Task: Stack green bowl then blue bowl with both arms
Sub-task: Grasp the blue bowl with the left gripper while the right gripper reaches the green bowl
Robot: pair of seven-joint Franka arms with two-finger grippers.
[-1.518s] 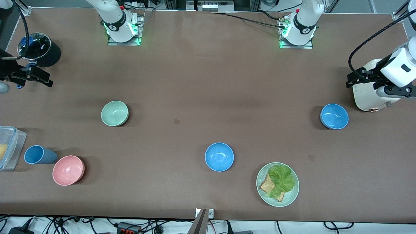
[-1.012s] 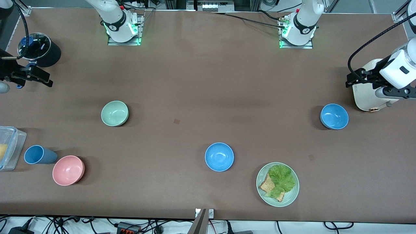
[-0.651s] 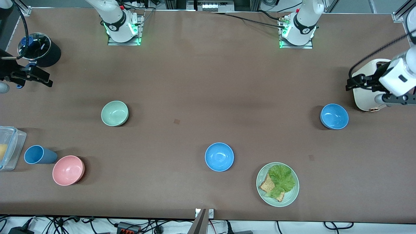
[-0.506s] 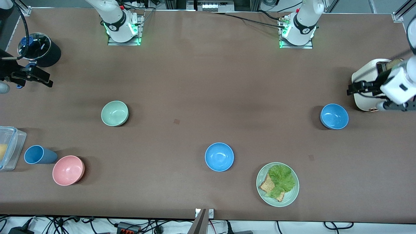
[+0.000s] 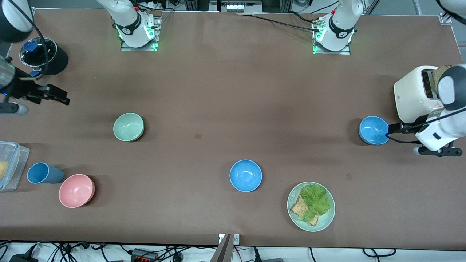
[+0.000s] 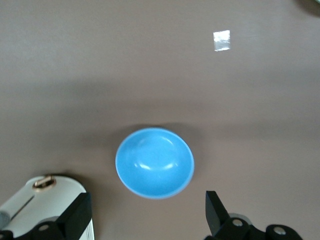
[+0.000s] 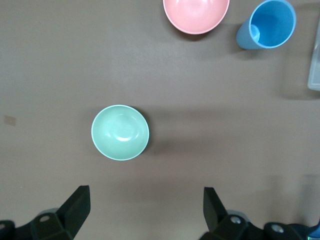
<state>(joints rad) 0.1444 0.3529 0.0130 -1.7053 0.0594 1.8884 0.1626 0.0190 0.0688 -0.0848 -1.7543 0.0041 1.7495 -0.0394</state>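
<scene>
The green bowl (image 5: 128, 126) stands upright toward the right arm's end of the table; it also shows in the right wrist view (image 7: 120, 132). One blue bowl (image 5: 374, 130) stands toward the left arm's end, and shows in the left wrist view (image 6: 155, 162). A second blue bowl (image 5: 245, 175) stands mid-table, nearer the front camera. My left gripper (image 5: 392, 127) (image 6: 146, 215) is open and empty, still high above the table near the first blue bowl. My right gripper (image 5: 62, 97) (image 7: 144, 202) is open and empty, over bare table some way from the green bowl.
A white toaster (image 5: 415, 94) stands by the left gripper. A pale-green plate (image 5: 327, 221) holds toast and lettuce. A pink bowl (image 5: 76, 190), a blue cup (image 5: 42, 173), a clear container (image 5: 9, 165) and a black round pot (image 5: 43, 56) sit at the right arm's end.
My left gripper has moved from over the toaster down toward the blue bowl at the left arm's end, but is still well above it. My right gripper has shifted a little toward the green bowl. No bowl has moved.
</scene>
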